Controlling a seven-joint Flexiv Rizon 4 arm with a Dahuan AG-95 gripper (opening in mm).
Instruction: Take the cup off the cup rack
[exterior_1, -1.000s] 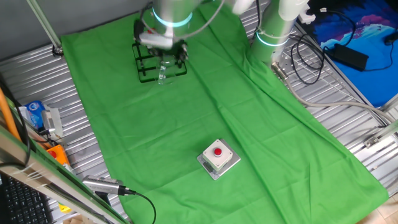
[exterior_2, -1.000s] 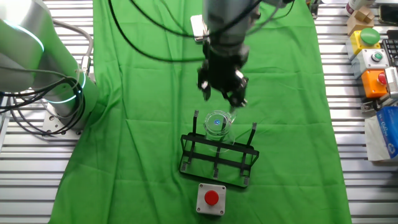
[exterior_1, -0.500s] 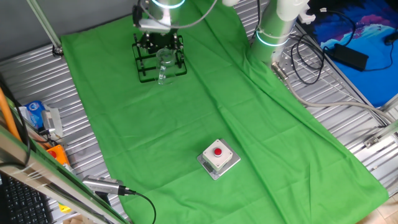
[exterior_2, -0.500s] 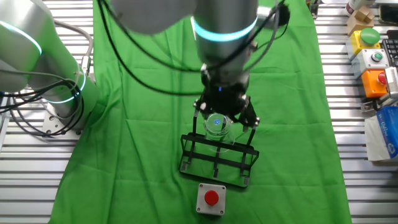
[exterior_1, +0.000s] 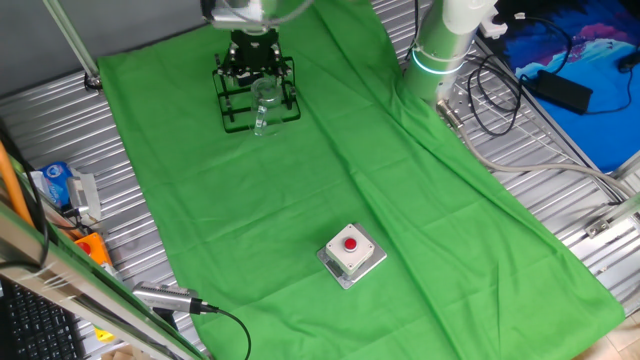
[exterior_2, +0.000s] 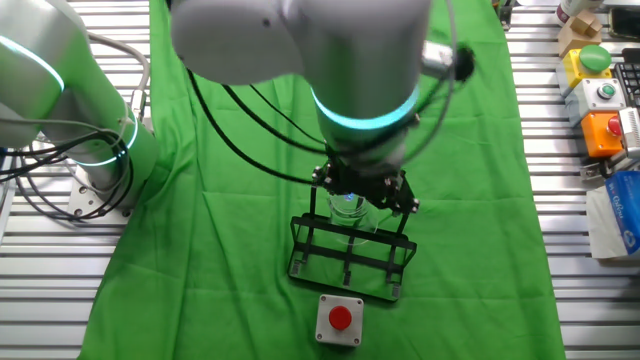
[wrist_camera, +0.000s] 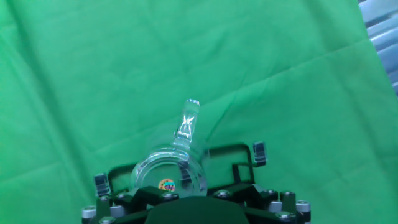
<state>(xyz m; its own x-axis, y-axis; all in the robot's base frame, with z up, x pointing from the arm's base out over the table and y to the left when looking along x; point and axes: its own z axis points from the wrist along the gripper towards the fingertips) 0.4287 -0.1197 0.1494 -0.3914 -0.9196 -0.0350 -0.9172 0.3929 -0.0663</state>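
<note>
Your arm hangs right over the cup rack (exterior_2: 350, 255) on the green cloth (exterior_1: 420, 220). The cup (wrist_camera: 171, 174) sits on the rack, directly below your gripper (exterior_2: 358, 196), handle pointing away; I can't tell finger spread.

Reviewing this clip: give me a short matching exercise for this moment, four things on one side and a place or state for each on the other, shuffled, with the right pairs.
Things:
1. cup
2. cup rack
3. red-button box
4. gripper

Places or states:
A. alone on the green cloth, apart from the rack
B. black wire frame standing at one end of the cloth
C. clear glass, sitting on the rack
D. low over the cup, right above the rack

Pairs: 1-C, 2-B, 3-A, 4-D
</note>
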